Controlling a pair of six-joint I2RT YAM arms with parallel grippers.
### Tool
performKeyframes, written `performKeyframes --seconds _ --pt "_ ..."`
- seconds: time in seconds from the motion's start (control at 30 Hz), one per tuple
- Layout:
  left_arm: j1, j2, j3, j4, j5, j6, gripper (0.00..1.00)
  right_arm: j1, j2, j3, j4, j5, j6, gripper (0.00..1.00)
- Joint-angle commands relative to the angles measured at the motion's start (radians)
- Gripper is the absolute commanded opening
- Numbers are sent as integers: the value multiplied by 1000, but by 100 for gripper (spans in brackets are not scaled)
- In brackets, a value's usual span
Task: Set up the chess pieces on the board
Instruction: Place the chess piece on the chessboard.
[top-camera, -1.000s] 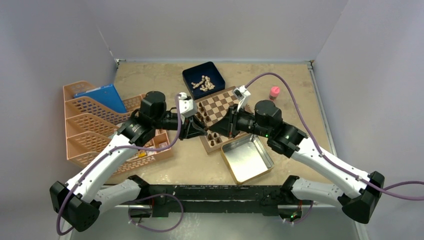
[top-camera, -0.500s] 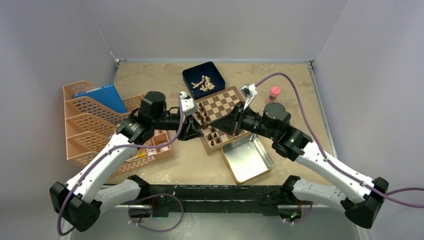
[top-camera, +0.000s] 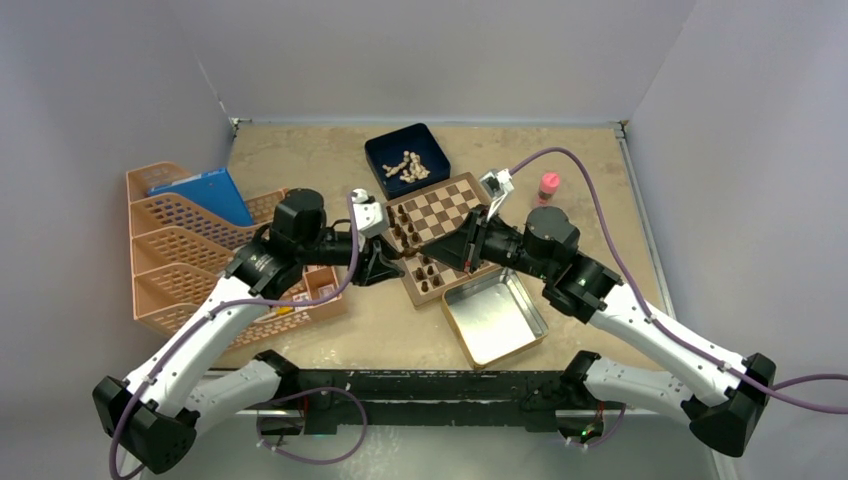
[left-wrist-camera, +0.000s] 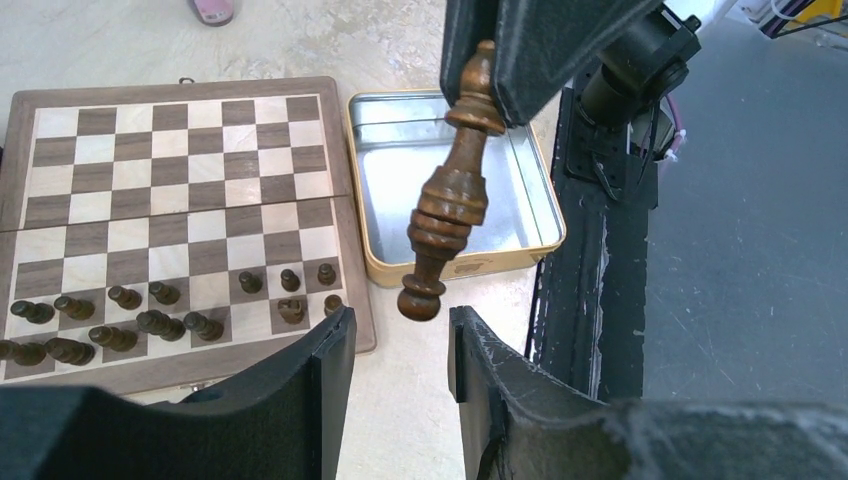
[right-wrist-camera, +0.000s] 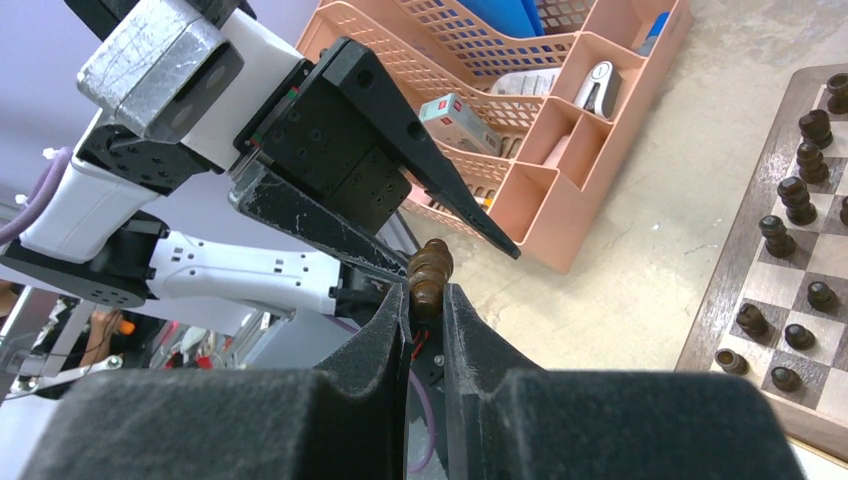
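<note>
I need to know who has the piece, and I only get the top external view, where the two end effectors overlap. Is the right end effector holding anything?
Observer: Yes. Its own wrist view shows the right end effector shut on one dark brown chess piece, gripped at one end.
Operator: Is the left one gripping it too?
Observer: No. The left end effector has its jaws apart, and the piece's free end hangs just above the gap.
Operator: Where could it go?
Observer: On the board, the dark pieces fill two rows along one edge, and each row appears to have one gap.
</note>
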Motion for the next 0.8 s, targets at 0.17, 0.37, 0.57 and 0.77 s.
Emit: performKeyframes --seconds 0.17,0.37,0.57,0.77 --pt "3 -88 -53 117 47 -12 39 -4 -13 -19 93 -38 32 0" --pt "4 -87 -49 134 66 -14 39 -4 -5 -35 113 -76 37 0" --pt "4 -75 -38 140 82 -15 35 -4 12 -44 121 -100 38 0" --pt "3 -78 -44 142 103 -11 15 -4 12 -50 126 -99 43 0"
